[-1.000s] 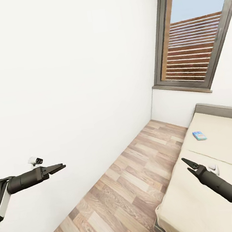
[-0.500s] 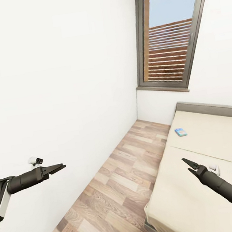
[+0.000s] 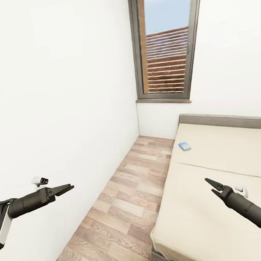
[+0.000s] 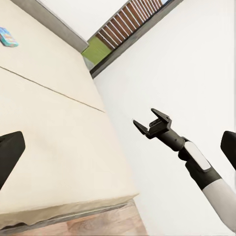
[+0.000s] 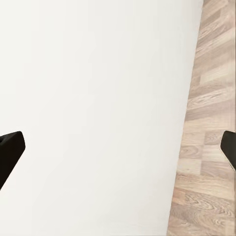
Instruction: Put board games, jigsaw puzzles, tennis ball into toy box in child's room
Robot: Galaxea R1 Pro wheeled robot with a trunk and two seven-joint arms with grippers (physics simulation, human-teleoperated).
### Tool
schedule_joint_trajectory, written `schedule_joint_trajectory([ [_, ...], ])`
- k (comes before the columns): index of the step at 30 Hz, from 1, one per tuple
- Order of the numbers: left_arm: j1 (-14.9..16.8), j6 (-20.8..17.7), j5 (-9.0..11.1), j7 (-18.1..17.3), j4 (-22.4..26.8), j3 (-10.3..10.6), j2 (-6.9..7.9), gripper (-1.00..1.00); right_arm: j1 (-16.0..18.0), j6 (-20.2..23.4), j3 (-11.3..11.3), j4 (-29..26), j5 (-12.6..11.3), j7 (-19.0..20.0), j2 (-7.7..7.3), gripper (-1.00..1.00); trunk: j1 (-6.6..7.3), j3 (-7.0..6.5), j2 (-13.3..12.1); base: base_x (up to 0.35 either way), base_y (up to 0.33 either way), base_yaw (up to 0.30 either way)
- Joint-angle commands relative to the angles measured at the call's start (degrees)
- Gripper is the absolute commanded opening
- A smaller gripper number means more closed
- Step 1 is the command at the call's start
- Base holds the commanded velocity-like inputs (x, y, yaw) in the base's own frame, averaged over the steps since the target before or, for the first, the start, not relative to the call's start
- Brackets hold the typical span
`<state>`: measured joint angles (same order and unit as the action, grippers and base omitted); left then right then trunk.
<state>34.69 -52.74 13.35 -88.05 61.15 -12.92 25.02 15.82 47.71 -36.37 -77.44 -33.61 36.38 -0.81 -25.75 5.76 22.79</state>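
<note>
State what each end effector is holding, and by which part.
Nothing is held. The left end effector and right end effector are both open and empty; the small blue board game lies untouched on the bed.

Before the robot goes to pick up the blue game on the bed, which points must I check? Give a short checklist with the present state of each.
1. Small blue board game lies flat on the bed, nothing on top of it: ok.
2. Left gripper holds nothing: ok. Its fingers appear nearly together in the head view, but the left wrist view shows them apart, so it is likely open.
3. Right gripper is open and empty: ok.
4. Game within reach of either gripper: not ok; it lies far up the mattress, beyond the right gripper.
5. Wood floor alongside the bed is free for driving closer: ok.
6. Toy box in sight: not ok.
</note>
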Motion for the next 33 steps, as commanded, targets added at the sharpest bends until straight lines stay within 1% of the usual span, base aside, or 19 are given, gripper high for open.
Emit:
schedule_joint_trajectory([
  [1, 0.02, -0.61, 0.01, -0.20, 0.02, 0.00, 0.03, 1.00, 0.08, 0.35, -0.09, 0.00, -0.02, 0.15, 0.02, 1.00, -0.04, 0.13, 0.13, 0.000, 0.000, -0.278],
  [11, 0.02, -0.61, 0.01, -0.20, 0.02, 0.00, 0.03, 1.00, 0.08, 0.36, -0.10, 0.00, -0.03, 0.10, 0.02, 1.00, -0.04, 0.13, 0.13, 0.000, 0.002, -0.278],
  [15, 0.02, -0.61, 0.01, -0.20, 0.02, 0.00, 0.03, 1.00, 0.08, 0.35, -0.16, 0.07, 0.02, 0.07, 0.02, 1.00, -0.04, 0.13, 0.13, 0.000, 0.096, -0.278],
  [25, 0.02, -0.65, 0.01, -0.25, 0.02, 0.00, 0.11, 1.00, 0.08, 0.29, -0.11, 0.09, 0.01, 0.01, 0.02, 1.00, -0.04, 0.13, 0.13, 0.092, 0.232, -0.278],
  [33, 0.02, -0.64, 0.01, -0.27, 0.02, 0.00, 0.11, 1.00, 0.08, 0.21, -0.11, 0.09, 0.01, 0.01, 0.03, 1.00, -0.04, 0.13, 0.13, 0.163, 0.256, -0.278],
])
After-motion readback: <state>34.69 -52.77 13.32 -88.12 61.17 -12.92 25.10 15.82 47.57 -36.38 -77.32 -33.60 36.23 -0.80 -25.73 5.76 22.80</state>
